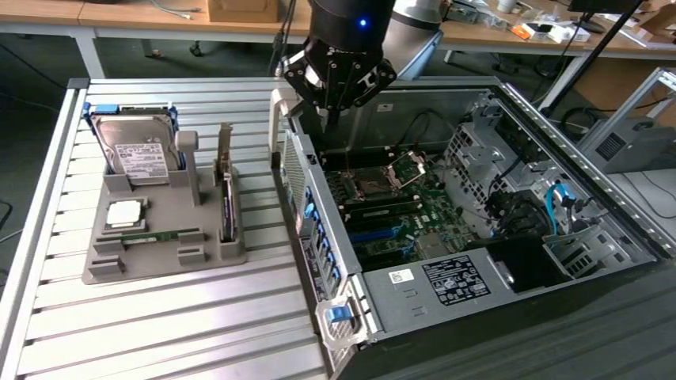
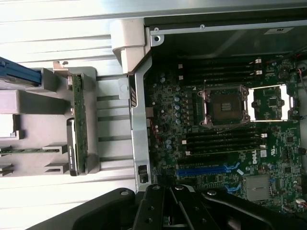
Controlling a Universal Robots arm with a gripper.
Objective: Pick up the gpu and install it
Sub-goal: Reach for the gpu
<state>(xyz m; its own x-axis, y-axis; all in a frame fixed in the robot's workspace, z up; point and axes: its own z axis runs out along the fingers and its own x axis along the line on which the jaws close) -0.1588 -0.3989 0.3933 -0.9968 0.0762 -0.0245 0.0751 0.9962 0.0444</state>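
Note:
The gpu [image 1: 225, 190] stands on edge in a slot of the grey parts holder [image 1: 158, 261], its silver bracket at the far end. From the wrist it appears as a thin green-edged card [image 2: 79, 122]. My gripper [image 1: 332, 115] hangs shut and empty over the open computer case's wall, beside the holder and apart from the gpu. In the wrist view its black fingers [image 2: 158, 206] are pressed together above the motherboard [image 2: 225, 139]. A blue expansion slot [image 2: 201, 170] lies on the board near the fingers.
The holder also carries a silver hard drive [image 1: 138, 154], a processor chip [image 1: 123, 212] and a green memory stick [image 1: 158, 235]. The open case [image 1: 507, 261] fills the exterior view's right, with drive cages and cables. Slatted aluminium table [image 1: 158, 332] lies in front.

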